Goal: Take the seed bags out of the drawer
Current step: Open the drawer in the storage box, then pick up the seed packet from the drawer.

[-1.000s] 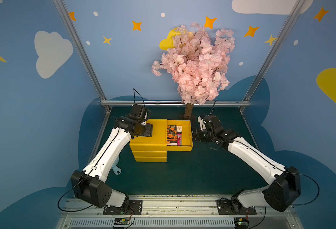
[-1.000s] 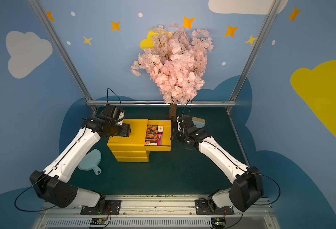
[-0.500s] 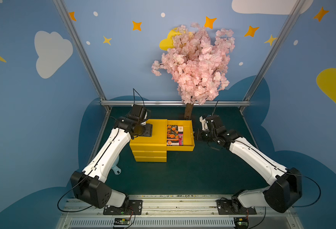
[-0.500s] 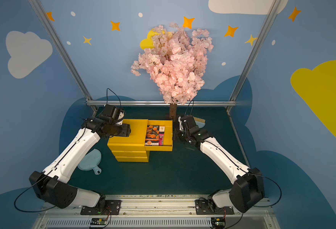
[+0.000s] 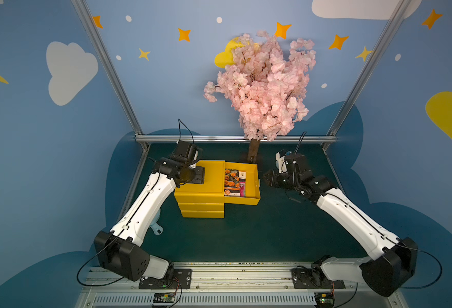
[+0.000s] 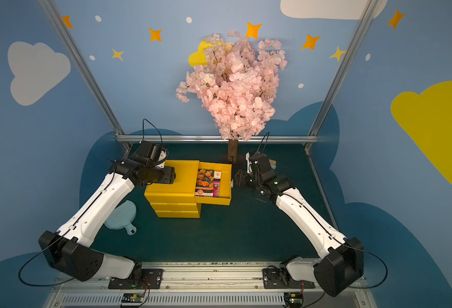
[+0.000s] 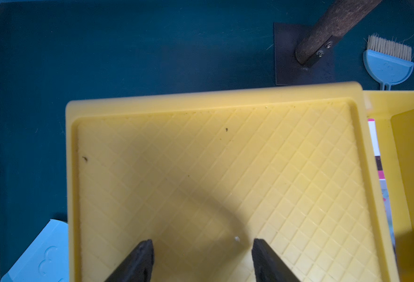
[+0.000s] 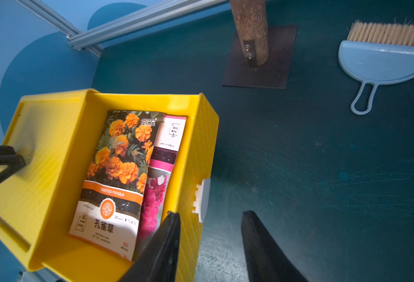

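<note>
Fingers of right gripper now apart, seemingly clear of drawer handle tab.

the drawer, a shallow yellow tray with a white handle tab on its front wall, stands pulled well out from the top of the yellow cube. two seed bags lie flat inside it, side by side. the orange marigold packet is face up and overlaps the edge of the pink-flower packet, which lies next to the front wall.
</note>
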You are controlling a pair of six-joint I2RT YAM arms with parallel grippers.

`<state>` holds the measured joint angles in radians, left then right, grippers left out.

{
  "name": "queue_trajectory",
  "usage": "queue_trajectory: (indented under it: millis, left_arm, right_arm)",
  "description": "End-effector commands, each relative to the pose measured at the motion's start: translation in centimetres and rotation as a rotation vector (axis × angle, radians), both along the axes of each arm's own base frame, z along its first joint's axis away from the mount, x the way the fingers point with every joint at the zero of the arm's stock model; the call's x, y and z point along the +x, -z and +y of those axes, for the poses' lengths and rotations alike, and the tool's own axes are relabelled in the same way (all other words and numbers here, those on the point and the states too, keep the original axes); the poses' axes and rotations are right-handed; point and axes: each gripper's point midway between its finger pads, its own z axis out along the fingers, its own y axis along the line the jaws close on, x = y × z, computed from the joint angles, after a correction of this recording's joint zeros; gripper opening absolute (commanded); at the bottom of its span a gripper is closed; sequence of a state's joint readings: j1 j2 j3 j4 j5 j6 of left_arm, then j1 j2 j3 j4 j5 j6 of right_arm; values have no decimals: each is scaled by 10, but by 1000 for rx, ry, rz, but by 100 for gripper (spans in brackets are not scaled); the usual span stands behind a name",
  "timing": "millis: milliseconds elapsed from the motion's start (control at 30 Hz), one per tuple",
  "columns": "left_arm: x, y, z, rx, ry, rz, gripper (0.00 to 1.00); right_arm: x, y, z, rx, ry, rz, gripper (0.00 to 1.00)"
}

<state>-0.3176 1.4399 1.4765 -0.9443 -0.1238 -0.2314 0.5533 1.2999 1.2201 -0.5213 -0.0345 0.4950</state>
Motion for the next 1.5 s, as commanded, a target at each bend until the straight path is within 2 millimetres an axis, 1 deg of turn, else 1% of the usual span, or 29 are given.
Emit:
queue_trajectory:
  millis: [0, 100, 233, 300, 367, 500, 600, 700, 867, 1100, 1300, 1400, 1467]
  left_arm:
    - [-17, 35, -3, -10, 15, 146, 68]
    - [-15, 34, -4, -12, 16, 140, 68]
    - [-13, 33, -3, -3, 18, 135, 68]
    - [-13, 33, -3, 0, 18, 135, 68]
    - [-13, 33, -3, -1, 19, 135, 68]
    - [-15, 35, -3, -5, 23, 135, 68]
    - [-16, 36, -4, -10, 27, 136, 68]
    - [-16, 37, -6, -14, 34, 138, 68]
    - [-15, 39, -8, -21, 40, 140, 68]
    - [-14, 42, -9, -25, 44, 144, 68]
    - [-15, 43, -9, -25, 48, 146, 68]
    - [-16, 42, -9, -26, 50, 143, 68]
    - [-16, 42, -9, -26, 49, 141, 67]
  right_arm:
    - [-5, -39, 7, 16, -56, -80, 43]
    - [-7, -53, 34, 44, -136, -78, 41]
    - [-6, -54, 74, 73, -232, -42, 40]
    - [-3, -49, 92, 89, -261, -17, 40]
    - [0, -41, 105, 87, -273, 8, 40]
    - [3, -19, 122, 69, -279, 61, 42]
    - [5, -1, 127, 45, -269, 93, 44]
    - [7, 14, 126, 2, -247, 118, 45]
    - [13, 32, 122, -56, -216, 139, 50]
    - [22, 49, 127, -88, -200, 175, 52]
    - [24, 56, 133, -78, -195, 203, 52]
    - [24, 58, 137, -65, -203, 218, 51]
    - [23, 61, 138, -56, -207, 235, 49]
